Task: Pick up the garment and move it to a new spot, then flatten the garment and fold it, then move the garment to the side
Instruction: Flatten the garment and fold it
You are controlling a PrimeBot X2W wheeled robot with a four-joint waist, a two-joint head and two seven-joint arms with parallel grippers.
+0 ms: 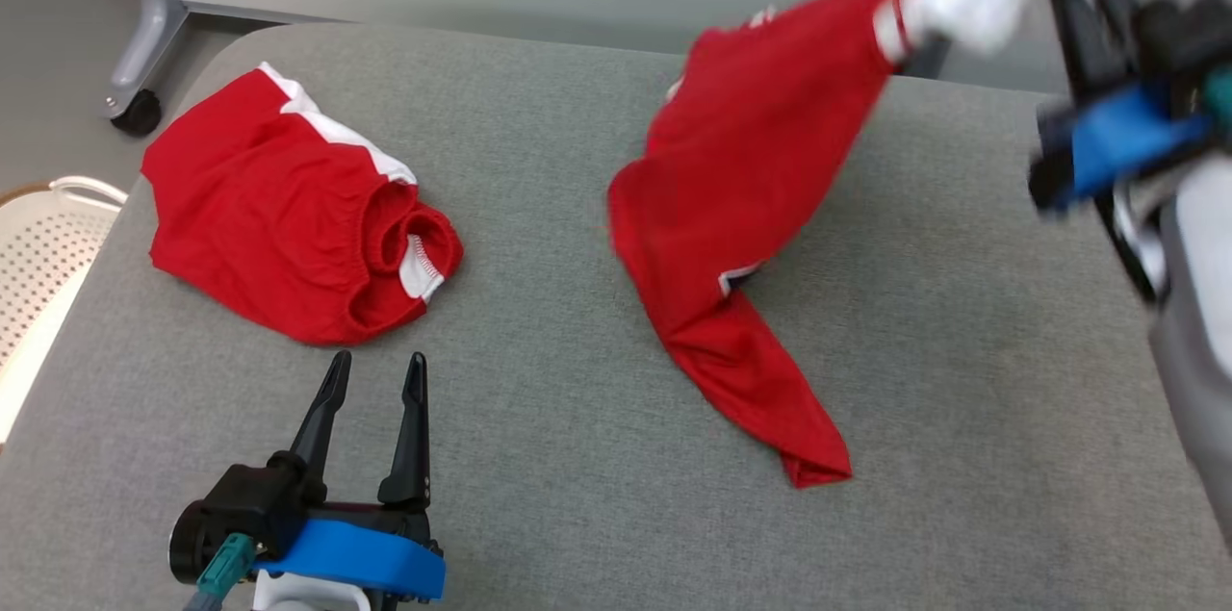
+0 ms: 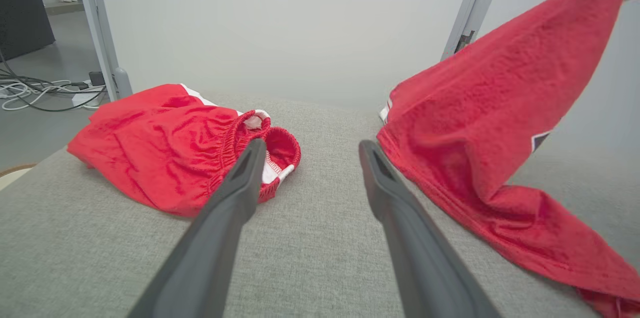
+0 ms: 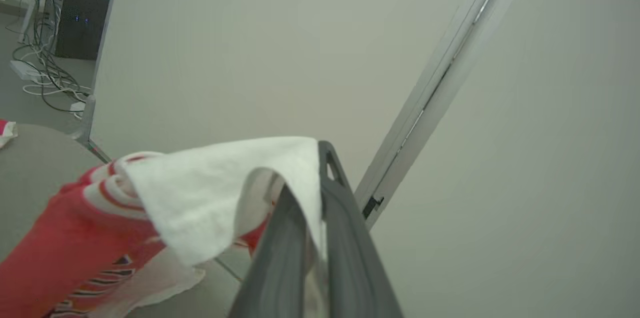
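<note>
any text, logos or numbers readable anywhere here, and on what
No readable words, numbers or brand names in any view.
red shirt, hanging: a small dark patch with white edging, no letters to make out.
Same shirt, right wrist view: dark printed lettering with white edges, too slanted and cut off to read.
red shorts: red cloth and white trim, no writing shows.
</note>
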